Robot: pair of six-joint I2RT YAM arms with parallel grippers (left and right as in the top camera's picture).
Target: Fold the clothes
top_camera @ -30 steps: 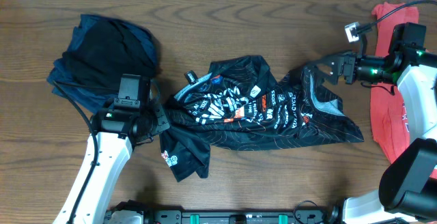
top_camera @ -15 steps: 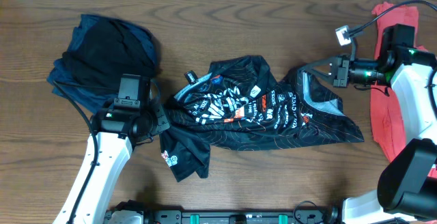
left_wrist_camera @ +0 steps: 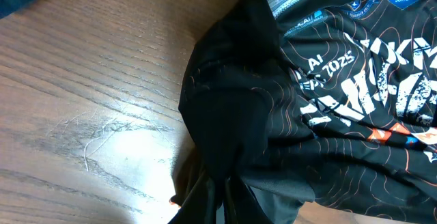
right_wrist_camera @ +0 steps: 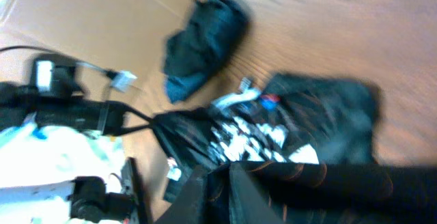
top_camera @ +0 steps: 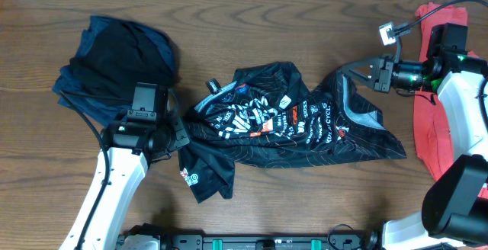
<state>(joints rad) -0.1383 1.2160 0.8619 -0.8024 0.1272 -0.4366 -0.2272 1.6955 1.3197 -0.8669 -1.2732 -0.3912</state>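
Observation:
The black jersey [top_camera: 282, 124] with white lettering and thin orange lines lies crumpled mid-table. My left gripper [top_camera: 180, 132] is shut on a bunched fold at its left edge; in the left wrist view that black fabric [left_wrist_camera: 328, 94] runs down between the jaws of the left gripper [left_wrist_camera: 222, 210]. My right gripper [top_camera: 355, 73] is shut on the jersey's right end near the grey-lined collar, holding it slightly raised. The right wrist view is blurred but shows the right gripper [right_wrist_camera: 229, 190] with jersey cloth [right_wrist_camera: 328, 183] pinched between its jaws.
A navy and black garment pile [top_camera: 114, 63] sits at the back left, close behind my left arm. A coral-red T-shirt [top_camera: 431, 120] lies along the right edge under my right arm. Bare wood stretches across the back and front of the table.
The right gripper went from open over the jersey's right end to shut on it, then drew that cloth slightly up and to the right. The left arm has not moved.

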